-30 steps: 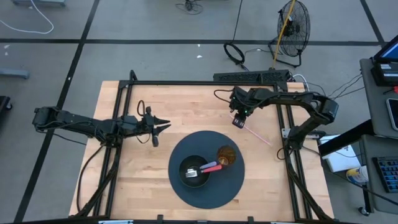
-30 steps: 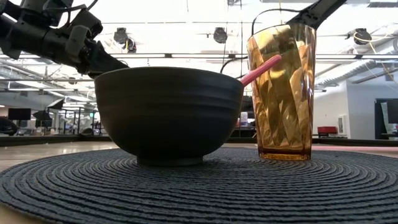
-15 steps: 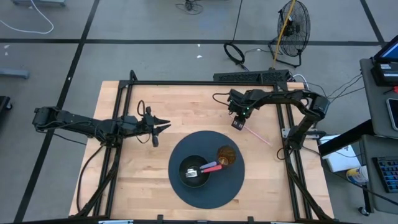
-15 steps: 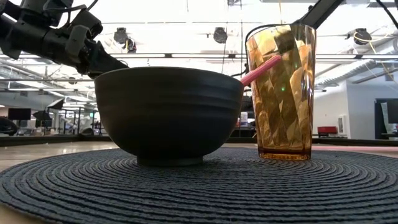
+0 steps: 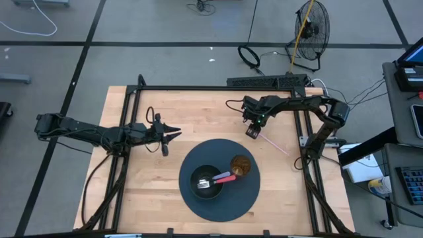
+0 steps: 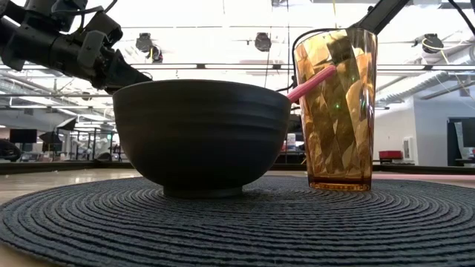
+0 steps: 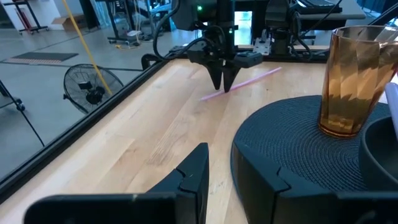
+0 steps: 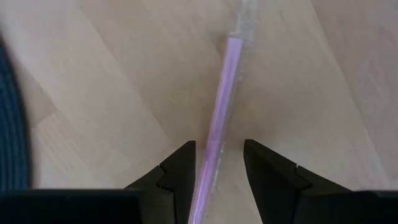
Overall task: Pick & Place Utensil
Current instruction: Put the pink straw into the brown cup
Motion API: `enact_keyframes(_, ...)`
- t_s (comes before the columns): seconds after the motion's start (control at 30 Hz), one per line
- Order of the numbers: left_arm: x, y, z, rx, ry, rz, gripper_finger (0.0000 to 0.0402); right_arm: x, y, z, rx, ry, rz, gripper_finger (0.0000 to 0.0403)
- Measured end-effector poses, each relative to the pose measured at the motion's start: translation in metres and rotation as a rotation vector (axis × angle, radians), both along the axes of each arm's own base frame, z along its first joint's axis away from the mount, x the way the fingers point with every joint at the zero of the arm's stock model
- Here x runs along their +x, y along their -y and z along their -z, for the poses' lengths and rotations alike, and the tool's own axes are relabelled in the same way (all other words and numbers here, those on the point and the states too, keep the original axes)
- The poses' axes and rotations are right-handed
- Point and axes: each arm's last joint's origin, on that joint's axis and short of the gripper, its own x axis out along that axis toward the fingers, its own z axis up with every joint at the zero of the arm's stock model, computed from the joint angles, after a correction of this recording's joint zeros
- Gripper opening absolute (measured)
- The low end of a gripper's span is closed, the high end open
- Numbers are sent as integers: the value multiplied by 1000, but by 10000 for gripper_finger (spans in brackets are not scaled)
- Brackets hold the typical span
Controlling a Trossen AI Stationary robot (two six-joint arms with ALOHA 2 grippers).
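Note:
A thin pink straw (image 5: 272,143) lies flat on the wood table, to the right of and beyond the round dark mat (image 5: 221,205). My right gripper (image 5: 252,131) points down over the straw's end nearer the mat. It is open, with one finger on either side of the straw (image 8: 220,127) and not touching it. The left wrist view shows the same gripper (image 7: 219,84) standing over the straw (image 7: 252,79). My left gripper (image 5: 177,134) waits mostly shut, left of the mat. A pink-handled fork (image 5: 218,178) rests in the black bowl (image 5: 198,188).
An amber glass (image 5: 240,166) stands on the mat beside the bowl, between the bowl and the straw. A black frame rail (image 5: 218,87) runs along the table's far edge and down both sides. Bare wood lies around the straw and left of the mat.
My right gripper has sunk toward the straw and edged slightly toward the table's left; in the low view it now shows dark behind the glass. The straw, bowl, glass and left arm have stayed where they were.

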Motion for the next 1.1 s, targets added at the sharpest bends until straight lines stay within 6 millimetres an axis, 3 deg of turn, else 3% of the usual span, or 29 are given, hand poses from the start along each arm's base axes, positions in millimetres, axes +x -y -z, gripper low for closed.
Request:
enact_keyframes(0.6, 0, 0, 0, 2, -2, 1, 76, -7, -5, 9, 55, 1, 11, 125)
enact_keyframes(1.1, 0, 0, 0, 2, -1, 1, 76, -8, -6, 10, 63, -5, -19, 7)
